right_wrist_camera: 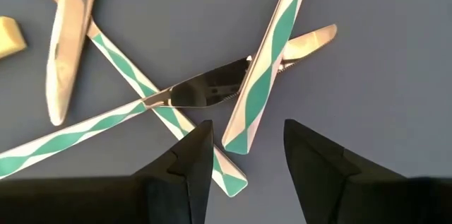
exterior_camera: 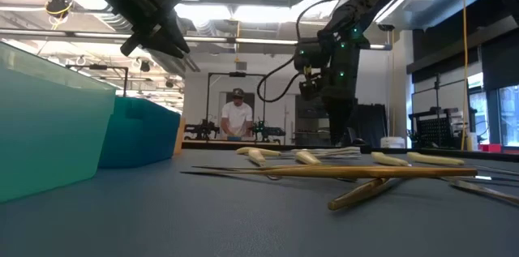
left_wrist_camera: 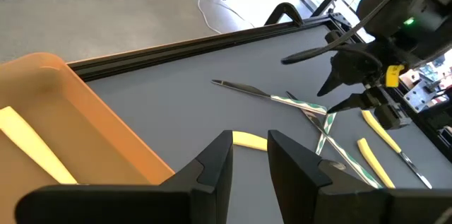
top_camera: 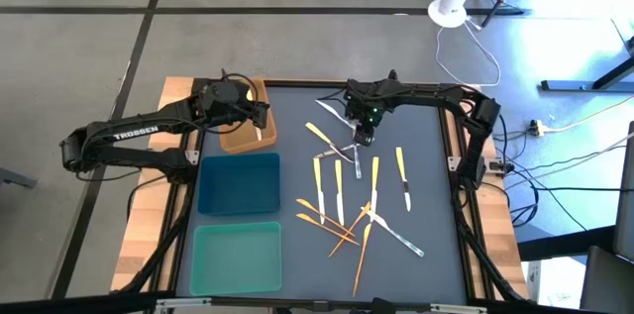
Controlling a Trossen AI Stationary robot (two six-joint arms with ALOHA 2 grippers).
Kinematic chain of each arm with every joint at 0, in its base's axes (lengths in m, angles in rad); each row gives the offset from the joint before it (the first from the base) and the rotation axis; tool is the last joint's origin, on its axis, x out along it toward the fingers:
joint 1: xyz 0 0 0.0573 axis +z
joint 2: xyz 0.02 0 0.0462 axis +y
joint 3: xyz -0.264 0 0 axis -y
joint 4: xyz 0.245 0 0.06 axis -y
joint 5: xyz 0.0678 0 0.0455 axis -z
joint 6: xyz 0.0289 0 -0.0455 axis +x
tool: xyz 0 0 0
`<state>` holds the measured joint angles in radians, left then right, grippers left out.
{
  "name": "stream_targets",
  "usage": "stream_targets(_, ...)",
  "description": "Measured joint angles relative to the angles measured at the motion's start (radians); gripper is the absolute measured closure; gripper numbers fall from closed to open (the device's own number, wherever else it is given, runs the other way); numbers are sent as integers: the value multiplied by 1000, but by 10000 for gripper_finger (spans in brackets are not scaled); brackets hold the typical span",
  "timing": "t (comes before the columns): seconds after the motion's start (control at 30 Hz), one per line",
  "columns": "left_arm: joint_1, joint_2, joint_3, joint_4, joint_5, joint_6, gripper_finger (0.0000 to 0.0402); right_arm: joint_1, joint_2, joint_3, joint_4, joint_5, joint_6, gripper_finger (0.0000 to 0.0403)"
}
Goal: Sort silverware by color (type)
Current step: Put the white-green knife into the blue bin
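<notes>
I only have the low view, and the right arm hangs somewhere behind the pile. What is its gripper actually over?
Observer: The right gripper hangs open above a cluster of crossed teal-and-white striped utensils. One handle's end shows in the gap between its fingers.
Operator: And the left one? I only see dark fingers up high.
Observer: The left gripper is over the brown tray, open, with nothing between its fingers.
Operator: Anything in that tray?
Observer: A yellow-handled piece lies inside it.
</notes>
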<state>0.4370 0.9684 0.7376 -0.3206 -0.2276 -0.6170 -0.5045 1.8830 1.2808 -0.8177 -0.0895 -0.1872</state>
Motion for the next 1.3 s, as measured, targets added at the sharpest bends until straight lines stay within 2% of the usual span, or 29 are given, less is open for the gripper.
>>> stream_targets(0.17, 0, 0, 0, 0, 0, 0, 318, 0, 20, 0, 3, 7, 0, 242)
stream_targets(0.37, 0, 0, 0, 0, 0, 0, 318, 0, 20, 0, 5, 80, -1, 242)
stream_targets(0.6, 0, 0, 0, 0, 0, 0, 318, 0, 20, 0, 5, 44, -1, 242)
stream_targets(1.03, 0, 0, 0, 0, 0, 0, 318, 0, 20, 0, 10, 55, -4, 242)
stream_targets(1.3, 0, 0, 0, 0, 0, 0, 318, 0, 82, 2, 16, 59, -21, 242)
